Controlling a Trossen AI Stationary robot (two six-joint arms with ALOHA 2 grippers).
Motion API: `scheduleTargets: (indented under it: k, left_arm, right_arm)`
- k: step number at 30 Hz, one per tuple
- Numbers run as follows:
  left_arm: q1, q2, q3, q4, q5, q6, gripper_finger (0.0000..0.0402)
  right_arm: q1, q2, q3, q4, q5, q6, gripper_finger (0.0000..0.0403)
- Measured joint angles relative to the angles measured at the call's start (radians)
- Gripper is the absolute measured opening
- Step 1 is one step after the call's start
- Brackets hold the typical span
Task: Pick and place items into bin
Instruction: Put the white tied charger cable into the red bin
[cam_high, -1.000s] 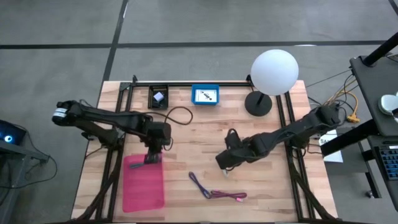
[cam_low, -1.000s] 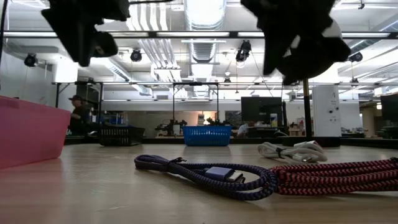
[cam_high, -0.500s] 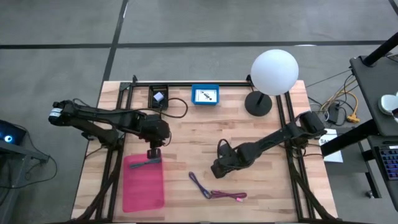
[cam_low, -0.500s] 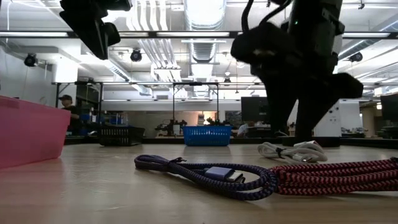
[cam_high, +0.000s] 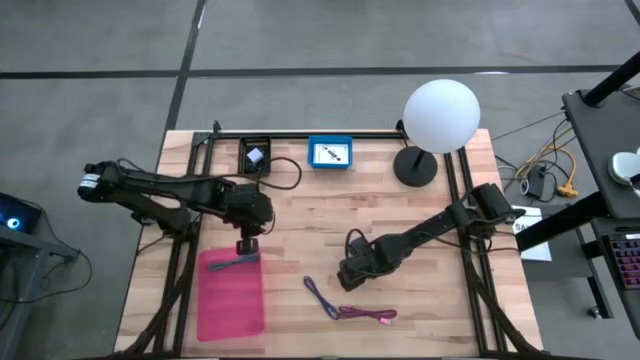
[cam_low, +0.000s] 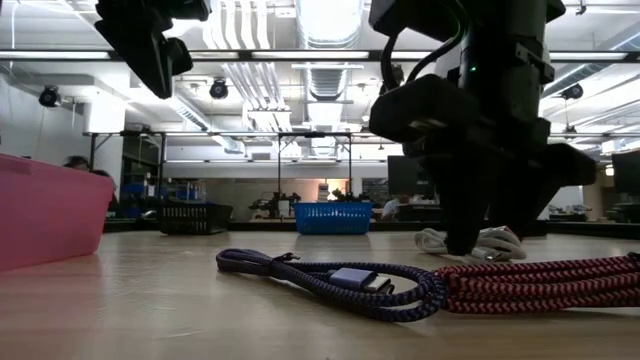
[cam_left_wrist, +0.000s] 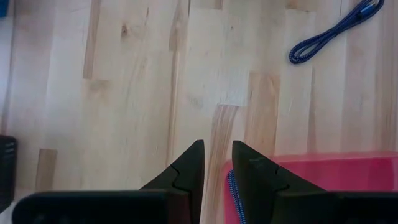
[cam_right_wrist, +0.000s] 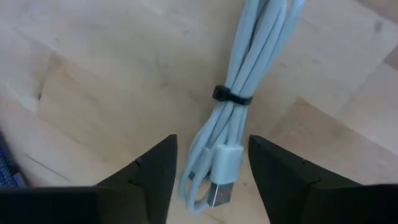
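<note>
A bundled white cable (cam_right_wrist: 231, 106), tied with a dark band, lies on the wooden table (cam_high: 300, 215). My right gripper (cam_right_wrist: 211, 168) points down over it, open, one finger on either side of its plug end; the low view shows it (cam_low: 480, 225) just above the white cable (cam_low: 497, 240). A purple-pink cord (cam_high: 348, 308) lies nearer the front edge, also seen as the cord (cam_low: 400, 285). My left gripper (cam_left_wrist: 216, 163) hangs high over the far end of the pink bin (cam_high: 232, 295), a narrow gap between its fingers and nothing in it. A blue cord (cam_left_wrist: 232, 186) lies inside the bin.
A small blue bin (cam_high: 330, 153) and a black bin (cam_high: 254, 155) stand at the far edge. A white globe lamp (cam_high: 440, 115) on a black base stands far right. Bare wood lies between the two arms.
My right gripper has come down and toward the near left of the table, tipping more steeply downward, until its open fingers stand around the white cable. The cable and the purple-pink cord have stayed where they were.
</note>
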Motion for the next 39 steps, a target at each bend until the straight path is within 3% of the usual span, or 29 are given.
scheduleTargets:
  k: [10, 15, 22, 28, 34, 39]
  left_arm:
    - [0.0, -0.005, -0.001, 0.045, -0.009, 0.01, 0.0066]
    - [-0.001, -0.043, -0.005, 0.184, -0.017, 0.05, 0.0066]
    - [-0.001, -0.098, -0.006, 0.414, 0.03, 0.132, 0.0066]
    - [-0.001, -0.109, -0.02, 0.529, 0.105, 0.138, 0.0066]
    - [-0.001, -0.109, -0.051, 0.642, 0.258, 0.136, 0.0066]
    - [0.0, -0.106, -0.1, 0.711, 0.262, 0.132, 0.0066]
  right_arm:
    - [0.0, -0.022, -0.004, 0.021, 0.011, -0.04, 0.0024]
    - [0.019, -0.072, -0.005, 0.151, 0.224, -0.134, 0.0015]
    - [0.074, -0.133, -0.005, 0.601, 0.57, -0.636, 0.0014]
    - [0.066, -0.138, -0.004, 0.819, 0.597, -0.829, 0.0014]
    - [0.057, -0.138, -0.005, 0.848, 0.631, -0.866, 0.0013]
    - [0.051, -0.138, -0.005, 0.887, 0.634, -0.888, 0.0013]
